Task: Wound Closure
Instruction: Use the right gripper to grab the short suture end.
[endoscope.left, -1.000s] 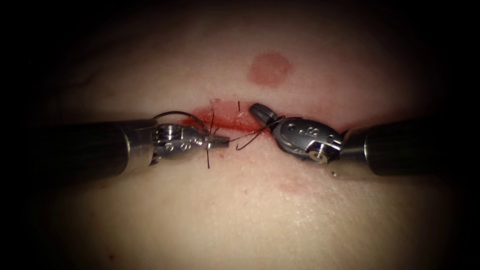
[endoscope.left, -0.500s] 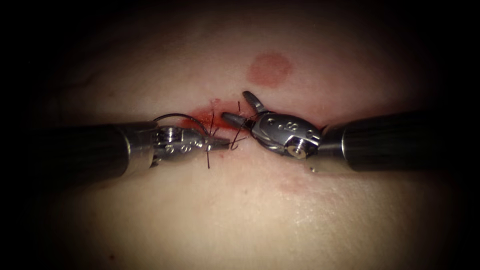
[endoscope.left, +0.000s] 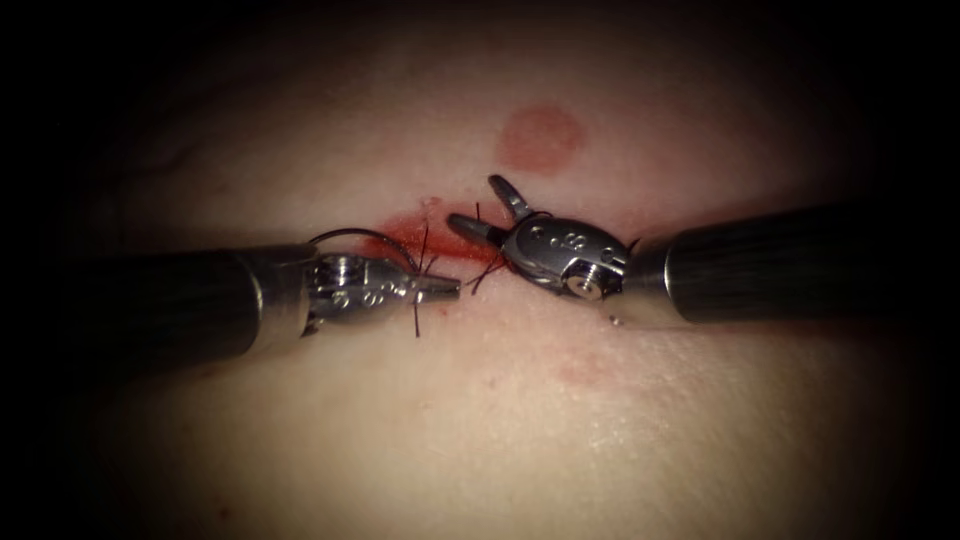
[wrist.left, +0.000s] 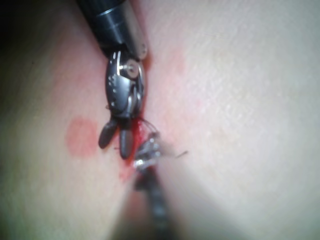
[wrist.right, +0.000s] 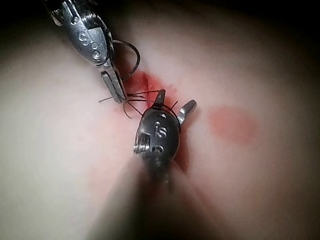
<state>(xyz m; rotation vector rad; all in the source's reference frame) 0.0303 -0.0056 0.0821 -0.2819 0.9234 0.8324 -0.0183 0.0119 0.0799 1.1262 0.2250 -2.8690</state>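
Thread (endoscope.left: 478, 276) sits pinched in our left gripper (endoscope.left: 447, 289), closed at the cut (endoscope.left: 440, 238) on the tissue (endoscope.left: 480, 420). Our right gripper (endoscope.left: 478, 208) gapes empty just right. Needle (endoscope.left: 352, 235) arcs behind the left gripper.

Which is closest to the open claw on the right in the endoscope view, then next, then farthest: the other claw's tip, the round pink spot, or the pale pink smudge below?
From the right tool:
1. Left tool, lower left.
2. Round pink spot, above right.
3. Pale smudge, below right.
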